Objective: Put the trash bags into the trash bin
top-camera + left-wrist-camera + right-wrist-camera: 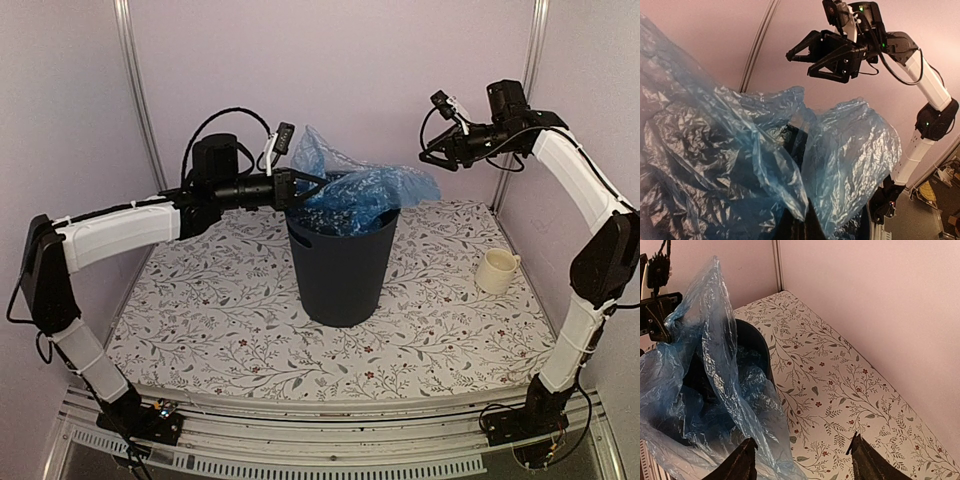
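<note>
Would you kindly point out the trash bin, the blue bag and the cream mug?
trash bin (340, 275): top external view, front wall.
blue bag (375, 188): top external view, fold draped over the rim.
cream mug (494, 272): top external view, side of body.

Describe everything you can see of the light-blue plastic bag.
The thin, crinkly, translucent light-blue plastic bag sits partly inside the tall dark round plastic bin; crumpled folds rise above the rim and drape over its right side. The left gripper is shut on the bag's left edge. The open right gripper hangs clear of it.
</note>
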You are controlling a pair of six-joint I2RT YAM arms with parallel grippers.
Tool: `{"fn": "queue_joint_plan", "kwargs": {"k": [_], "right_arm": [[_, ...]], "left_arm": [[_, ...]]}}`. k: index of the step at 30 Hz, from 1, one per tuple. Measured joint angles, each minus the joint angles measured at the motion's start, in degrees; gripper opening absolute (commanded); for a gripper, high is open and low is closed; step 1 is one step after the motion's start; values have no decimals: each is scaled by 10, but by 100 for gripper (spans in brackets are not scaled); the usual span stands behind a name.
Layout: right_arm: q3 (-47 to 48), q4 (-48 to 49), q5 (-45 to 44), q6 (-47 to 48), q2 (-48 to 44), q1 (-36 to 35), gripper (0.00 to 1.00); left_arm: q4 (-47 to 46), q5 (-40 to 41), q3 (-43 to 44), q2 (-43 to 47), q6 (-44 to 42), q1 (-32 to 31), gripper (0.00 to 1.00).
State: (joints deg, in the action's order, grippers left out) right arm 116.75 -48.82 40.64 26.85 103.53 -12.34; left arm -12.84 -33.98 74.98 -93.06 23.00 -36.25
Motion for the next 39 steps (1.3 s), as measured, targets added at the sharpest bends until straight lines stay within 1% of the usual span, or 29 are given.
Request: {"fn": "queue_joint_plan", "kwargs": {"k": [4,10,17,20,24,29,31,33,34,36,37,39], "right_arm": [[8,-32,12,19,7,0,66],[9,-74,49,62,7,0,66],[23,-83,60,80,29,0,66],[32,-91,68,87,47,0,64],[37,-107,85,97,59,0,57],[38,-123,112,108,59,-2,36],[38,-128,119,111,59,-5,32],[38,-131,125,112,59,-8,33],[38,-132,126,110,59,-10,38],[38,-134,127,110,59,-15,43],[38,-134,127,108,59,-17,44],[38,-133,126,106,59,-23,40]], "left_arm": [[-7,-18,31,-35,9,3,0],[-11,-38,37,-37,10,3,0],[-8,-43,35,-4,4,3,0],[2,-41,35,17,-5,3,0],[16,-36,35,40,-17,3,0],[40,-26,29,59,-27,4,0],[53,-24,27,66,-31,4,0],[66,-17,23,76,-36,5,0],[72,-15,21,81,-39,5,0],[81,-11,13,92,-43,7,0],[83,-9,9,97,-44,8,0],[88,-6,3,106,-45,11,0]]}}
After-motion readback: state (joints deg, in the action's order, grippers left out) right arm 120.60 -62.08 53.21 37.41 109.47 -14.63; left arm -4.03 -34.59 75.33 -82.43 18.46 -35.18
